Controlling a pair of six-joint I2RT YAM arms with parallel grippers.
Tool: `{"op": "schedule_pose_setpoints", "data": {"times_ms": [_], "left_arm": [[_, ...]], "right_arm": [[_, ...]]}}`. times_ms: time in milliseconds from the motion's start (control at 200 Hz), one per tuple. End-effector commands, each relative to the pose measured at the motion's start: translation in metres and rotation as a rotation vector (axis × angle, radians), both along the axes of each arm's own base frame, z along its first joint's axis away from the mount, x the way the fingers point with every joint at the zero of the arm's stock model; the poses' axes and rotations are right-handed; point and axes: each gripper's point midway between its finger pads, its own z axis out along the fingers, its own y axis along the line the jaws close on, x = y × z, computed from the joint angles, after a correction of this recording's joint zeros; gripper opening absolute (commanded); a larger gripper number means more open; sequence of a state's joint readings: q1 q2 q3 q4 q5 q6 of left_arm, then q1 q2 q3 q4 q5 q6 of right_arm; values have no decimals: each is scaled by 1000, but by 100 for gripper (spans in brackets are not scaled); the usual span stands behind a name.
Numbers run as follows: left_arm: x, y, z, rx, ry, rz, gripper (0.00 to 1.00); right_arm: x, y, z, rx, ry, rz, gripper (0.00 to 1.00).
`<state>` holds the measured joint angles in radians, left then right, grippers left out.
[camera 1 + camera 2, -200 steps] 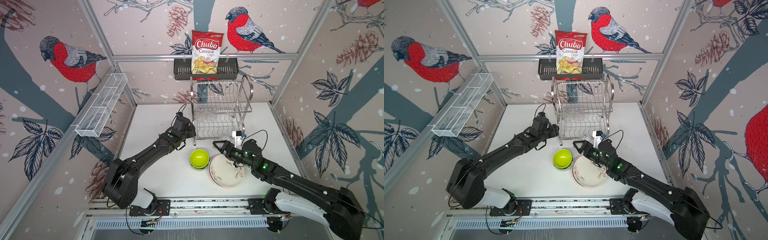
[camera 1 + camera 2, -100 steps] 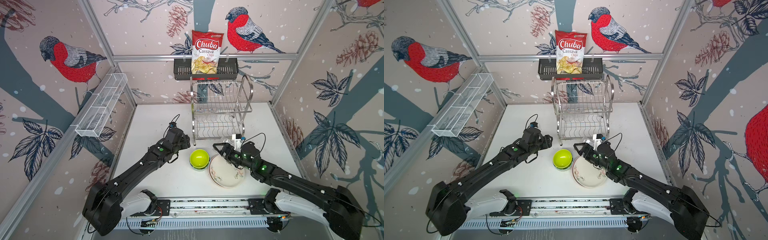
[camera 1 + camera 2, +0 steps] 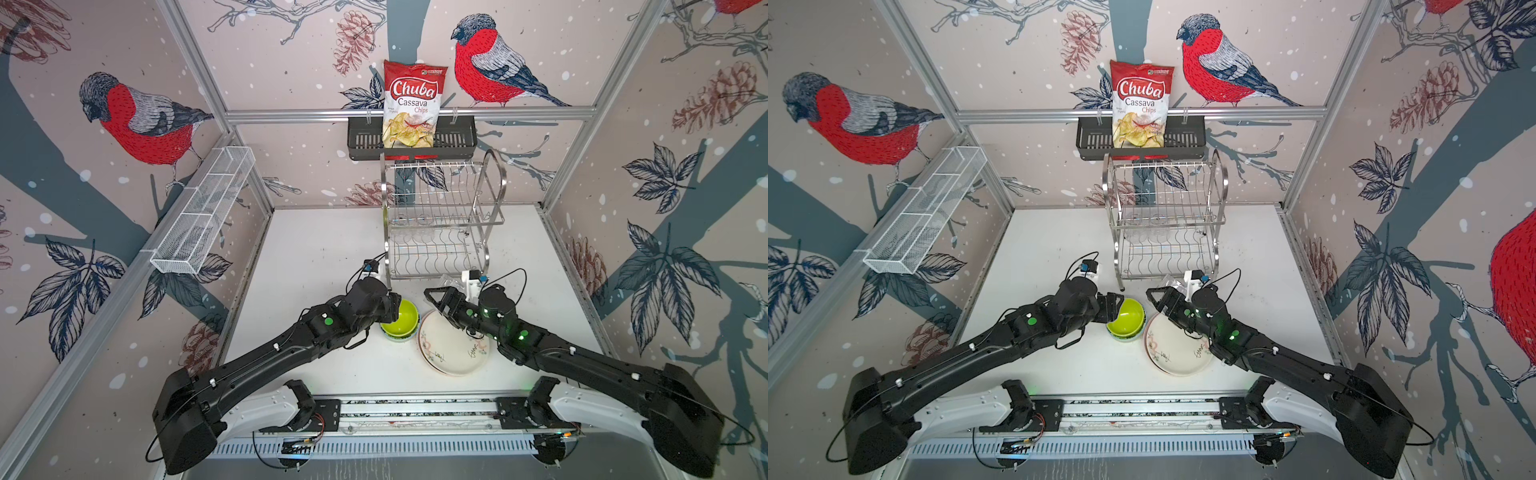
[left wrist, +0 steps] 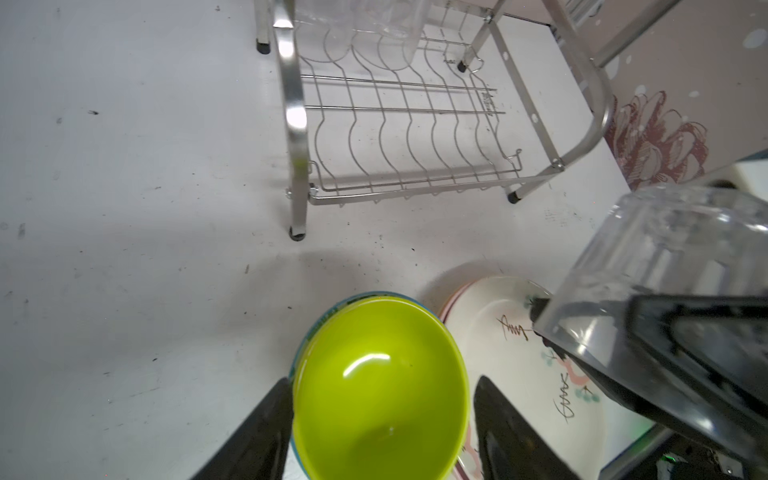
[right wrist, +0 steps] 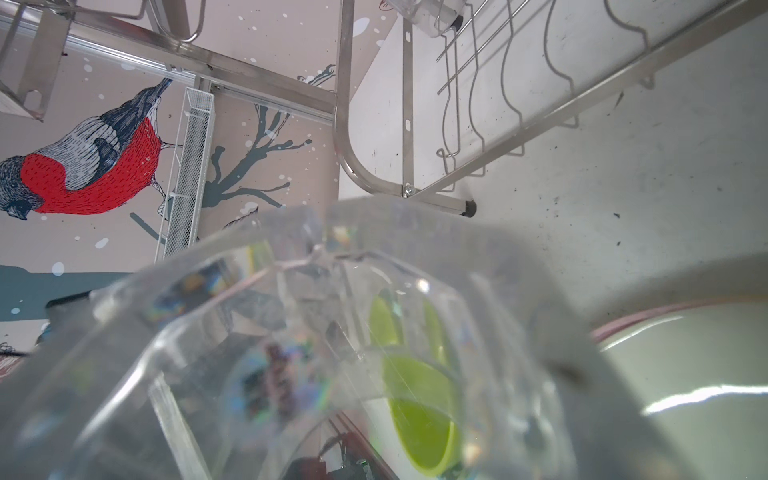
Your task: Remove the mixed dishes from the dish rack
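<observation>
A lime bowl (image 4: pixel 378 390) tops a small stack of bowls on the table, left of the cream doodled plate (image 3: pixel 453 349). My left gripper (image 3: pixel 392 309) is open with its fingers still above the bowl, not touching it; in a top view the bowl (image 3: pixel 1127 313) looks tilted. A pink plate rim (image 4: pixel 453 299) shows under the cream plate. My right gripper (image 3: pixel 442 293) is shut on a clear tumbler (image 4: pixel 665 270), held above the plate's far edge. The dish rack (image 3: pixel 440 220) stands behind, with clear tumblers (image 4: pixel 374 29) on it.
A chips bag (image 3: pixel 413 104) stands in a black basket (image 3: pixel 365 141) on the back wall above the rack. A white mesh tray (image 3: pixel 203 212) hangs on the left wall. The arms' base rail (image 3: pixel 415 409) runs along the table's front edge.
My left arm has pulled back from the rack's front left corner and its fingers now are above the lime bowl. The right gripper with the tumbler has barely moved.
</observation>
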<state>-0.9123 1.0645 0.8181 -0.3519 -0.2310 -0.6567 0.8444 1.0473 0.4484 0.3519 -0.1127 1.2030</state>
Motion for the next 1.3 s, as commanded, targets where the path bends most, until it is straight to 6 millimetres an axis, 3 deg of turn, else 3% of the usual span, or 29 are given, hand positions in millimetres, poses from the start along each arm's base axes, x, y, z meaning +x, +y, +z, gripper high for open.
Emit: {"op": "schedule_pose_setpoints", "data": {"times_ms": [0, 445, 1291], "left_arm": [[-4, -1, 6, -18, -26, 16, 68], [-39, -47, -15, -47, 27, -144, 67], [-51, -100, -20, -29, 34, -249, 67]], "right_arm": [[7, 2, 16, 53, -35, -15, 46], [18, -12, 4, 66, 9, -44, 45], [19, -32, 5, 131, 38, -73, 45]]}}
